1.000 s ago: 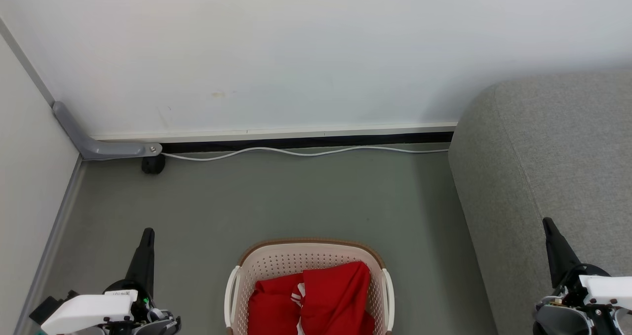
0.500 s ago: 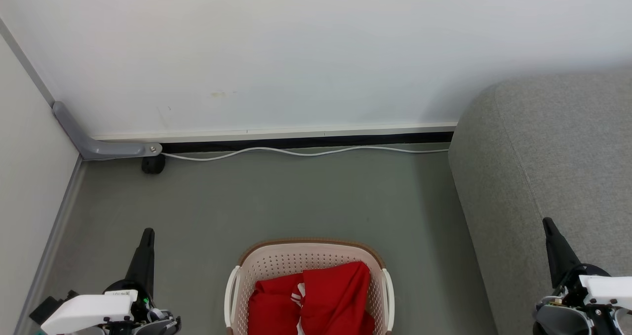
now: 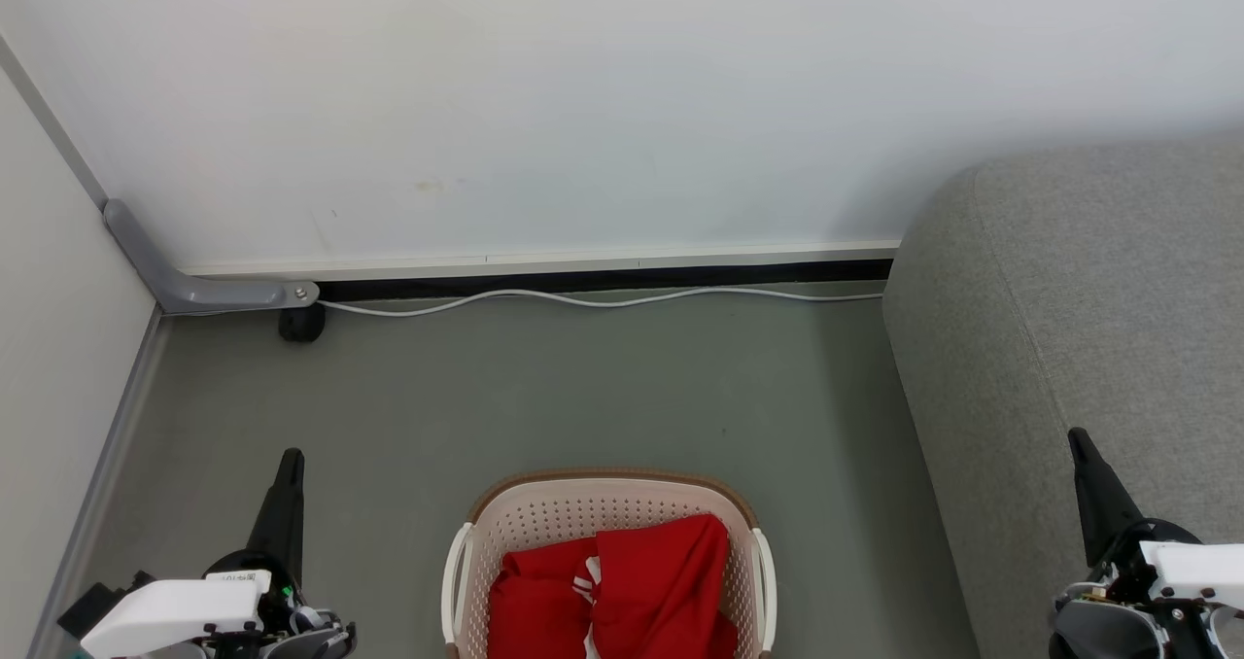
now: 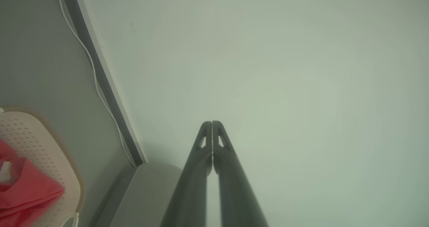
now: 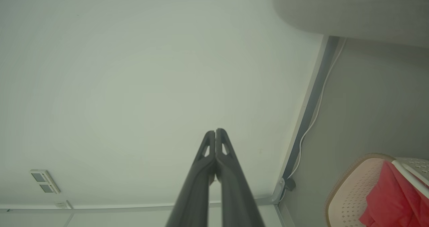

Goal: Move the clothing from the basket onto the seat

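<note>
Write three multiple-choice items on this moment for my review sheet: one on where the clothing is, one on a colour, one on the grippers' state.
1. Where does the clothing lie?
A. in the basket
B. on a chair
C. on a shelf

2. What colour is the cable beyond the basket?
A. black
B. white
C. red

3. How do the left gripper and the right gripper stand?
A. both open
B. both shut, empty
C. left shut on the clothing

Answers:
1 A: the red fabric sits inside the perforated walls.
2 B: it shows as a thin white line in the head view.
3 B: each wrist view shows the two fingers pressed together with nothing between them.
</note>
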{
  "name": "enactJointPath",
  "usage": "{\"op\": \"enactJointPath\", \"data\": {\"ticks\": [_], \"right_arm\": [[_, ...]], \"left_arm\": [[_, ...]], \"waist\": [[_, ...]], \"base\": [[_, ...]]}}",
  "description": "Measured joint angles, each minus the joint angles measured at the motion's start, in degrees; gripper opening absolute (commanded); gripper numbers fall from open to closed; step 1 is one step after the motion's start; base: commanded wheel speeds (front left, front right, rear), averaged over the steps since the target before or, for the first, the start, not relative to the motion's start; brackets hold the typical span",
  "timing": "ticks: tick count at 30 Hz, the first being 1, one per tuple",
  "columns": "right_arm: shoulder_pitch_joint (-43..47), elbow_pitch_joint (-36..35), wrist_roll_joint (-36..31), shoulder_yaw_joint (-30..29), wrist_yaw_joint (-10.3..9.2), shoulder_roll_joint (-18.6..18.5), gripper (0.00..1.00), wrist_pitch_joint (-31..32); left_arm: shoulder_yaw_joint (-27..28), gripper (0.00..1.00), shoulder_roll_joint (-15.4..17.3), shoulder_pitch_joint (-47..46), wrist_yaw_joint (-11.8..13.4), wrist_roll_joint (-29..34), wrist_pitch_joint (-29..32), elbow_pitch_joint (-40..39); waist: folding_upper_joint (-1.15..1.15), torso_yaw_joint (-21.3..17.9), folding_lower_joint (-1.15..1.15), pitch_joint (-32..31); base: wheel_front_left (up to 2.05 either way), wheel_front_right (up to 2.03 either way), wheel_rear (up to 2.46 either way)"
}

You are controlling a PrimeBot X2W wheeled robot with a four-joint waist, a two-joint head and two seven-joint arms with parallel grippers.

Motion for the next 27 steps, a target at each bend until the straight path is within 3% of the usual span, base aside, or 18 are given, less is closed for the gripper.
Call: {"op": "enactJointPath", "data": {"ticks": [14, 15, 27], "right_arm": [[0.0, 0.0, 0.0, 0.0, 0.0, 0.0, 0.0, 0.0], [0.0, 0.0, 0.0, 0.0, 0.0, 0.0, 1.0, 0.0], [2.2, 3.4, -0.2, 0.7, -0.18, 1.2, 1.0, 0.0]], "left_arm": [[0.0, 0.0, 0.0, 0.0, 0.0, 0.0, 0.0, 0.0], [0.0, 1.0, 0.0, 0.0, 0.0, 0.0, 0.0, 0.0], [-0.4, 1.0, -1.3, 2.6, 0.1, 0.1, -0.6, 3.7]], "waist": [[0.0, 0.0, 0.0, 0.0], [0.0, 0.0, 0.0, 0.0], [0.0, -0.1, 0.07, -0.1]], "base": [[0.0, 0.0, 0.0], [0.0, 0.0, 0.0], [0.0, 0.0, 0.0]]}}
